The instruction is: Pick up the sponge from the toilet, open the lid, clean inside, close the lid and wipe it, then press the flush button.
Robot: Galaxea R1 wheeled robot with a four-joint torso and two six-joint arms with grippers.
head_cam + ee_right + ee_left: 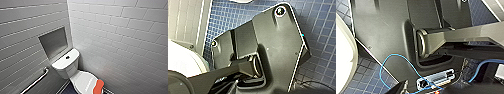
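Note:
The white toilet (67,62) stands in the corner of a tiled room, its cistern against the back wall. A dark round flush button (67,57) sits on the cistern top. The oval lid (83,81) is down. The orange-red sponge (99,86) lies on the lid's right front part, at the lower edge of the head view, with nothing touching it. A white curved side of the toilet (343,55) shows in the left wrist view and also in the right wrist view (183,62). Both my grippers stand wide open.
A metal grab rail (37,80) runs along the left wall below a recessed niche (53,42). White tiled walls close in on both sides of the toilet. Dark blue mosaic floor (323,50) lies under my base, and a blue cable (386,67) loops over it.

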